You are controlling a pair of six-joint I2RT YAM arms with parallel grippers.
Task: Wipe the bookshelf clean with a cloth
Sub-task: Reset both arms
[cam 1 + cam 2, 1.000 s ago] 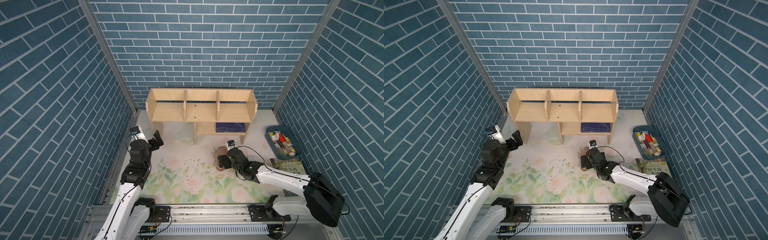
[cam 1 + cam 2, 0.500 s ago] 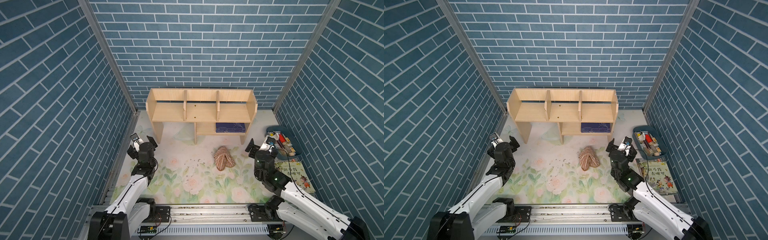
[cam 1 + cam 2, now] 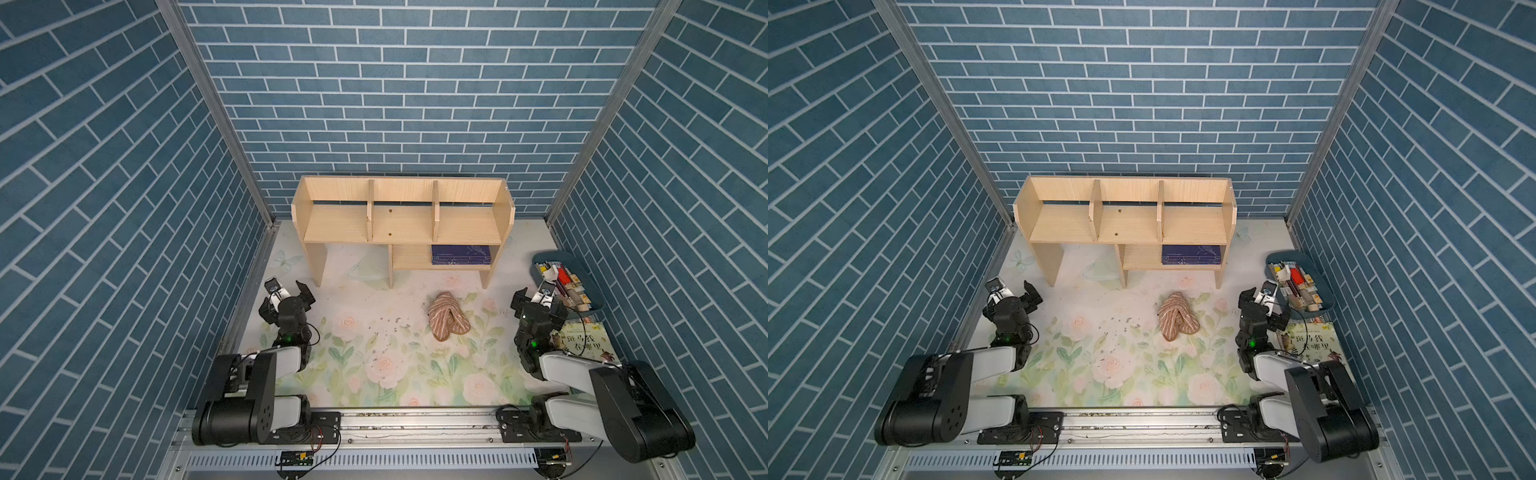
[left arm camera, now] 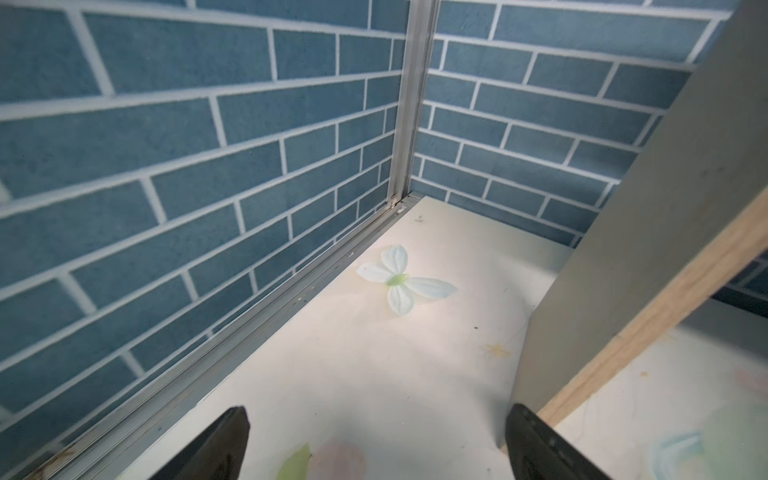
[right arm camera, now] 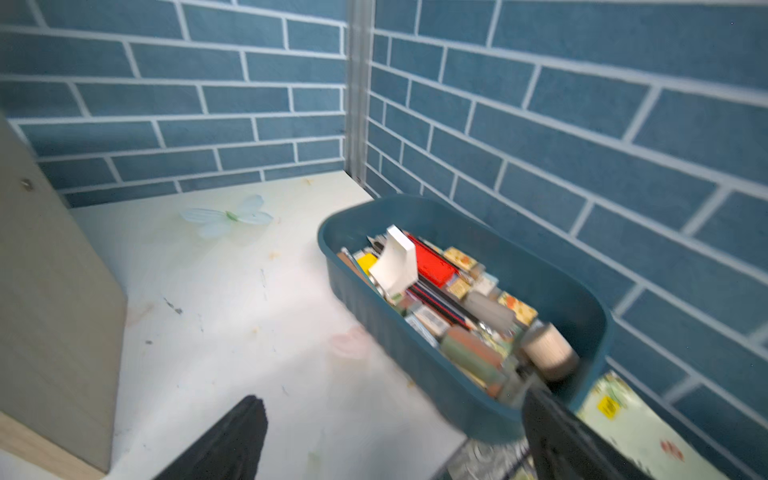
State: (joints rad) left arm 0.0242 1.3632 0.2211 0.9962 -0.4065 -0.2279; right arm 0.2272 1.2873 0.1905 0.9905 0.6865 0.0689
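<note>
The light wood bookshelf (image 3: 403, 224) (image 3: 1125, 222) stands at the back of the floral mat in both top views. The striped brown and beige cloth (image 3: 446, 318) (image 3: 1177, 318) lies crumpled on the mat in front of its lower cubby, and nothing touches it. My left gripper (image 3: 287, 291) (image 3: 1013, 291) (image 4: 380, 436) stands open and empty near the shelf's left leg (image 4: 665, 249). To the right of the cloth, well apart from it, my right gripper (image 3: 536, 301) (image 3: 1262, 305) (image 5: 390, 428) is open and empty beside the blue bin. Neither wrist view shows the cloth.
A blue bin (image 3: 555, 257) (image 5: 415, 203) full of small items sits by the right wall. A picture book (image 3: 582, 343) (image 5: 623, 419) lies in front of it. A dark blue book (image 3: 459, 254) rests in the cubby. Dark crumbs (image 3: 386, 328) dot the mat. Brick walls close in on three sides.
My right gripper has drawn back from the cloth to the right, toward the bin, leaving the cloth on the mat. The left arm has folded back toward its base.
</note>
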